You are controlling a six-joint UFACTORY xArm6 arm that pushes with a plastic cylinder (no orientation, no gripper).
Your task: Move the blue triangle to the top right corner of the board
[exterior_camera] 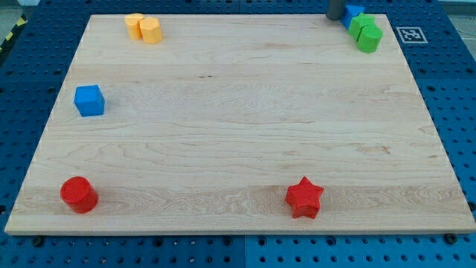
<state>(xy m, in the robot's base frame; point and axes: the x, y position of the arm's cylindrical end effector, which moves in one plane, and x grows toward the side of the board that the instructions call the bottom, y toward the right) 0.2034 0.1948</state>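
The blue triangle [352, 13] lies at the top right corner of the wooden board [238, 126], partly hidden behind two green blocks [366, 33] that touch its lower right side. My tip [334, 17] is at the view's top edge, just left of the blue triangle and touching or almost touching it. Only the rod's lower end shows.
Two yellow-orange blocks [143, 27] sit together at the top left. A blue cube [89, 100] is at the left edge. A red cylinder [79, 194] is at the bottom left. A red star [304, 197] is at the bottom, right of centre. A marker tag [411, 34] lies off the board's right.
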